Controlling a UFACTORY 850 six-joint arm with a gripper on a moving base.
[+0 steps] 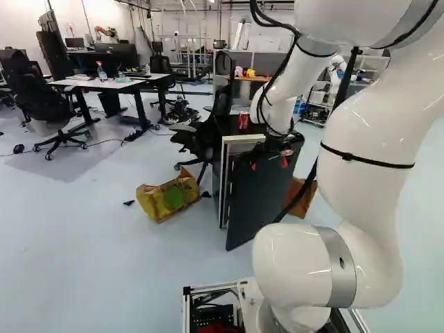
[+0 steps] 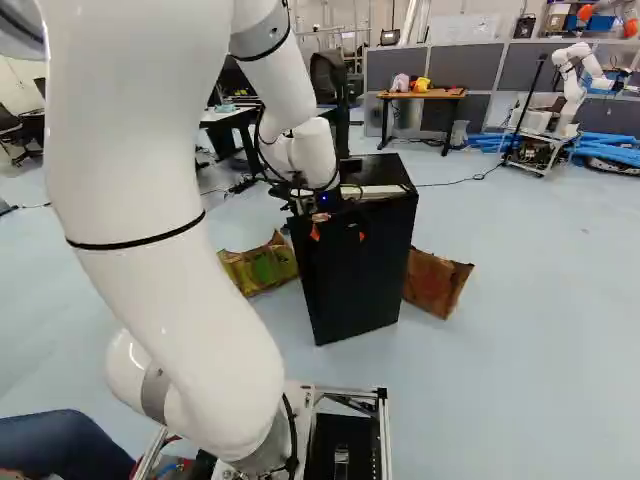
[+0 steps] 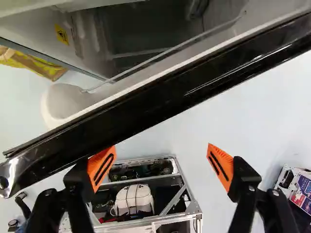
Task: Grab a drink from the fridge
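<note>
At the door of the black fridge (image 1: 260,191) is my gripper (image 1: 269,164), with its orange pads near the door's upper part. The fridge door stands partly open, its white inner side showing beside it. In the wrist view, my gripper (image 3: 159,162) is open with nothing gripped. The black door edge (image 3: 160,102) runs slantwise ahead of it, close to one fingertip; whether they touch I cannot tell. Beyond that edge are the door's white lining and a wire rail (image 3: 170,51). A red can (image 1: 243,120) stands on the fridge top. No drink is visible inside.
A yellow-green bag (image 1: 168,197) lies on the floor left of the fridge, and a brown cardboard piece (image 2: 436,282) at its right. Behind the fridge stands a black office chair (image 1: 206,135). Farther back are desks (image 1: 104,84) and another robot (image 2: 572,85).
</note>
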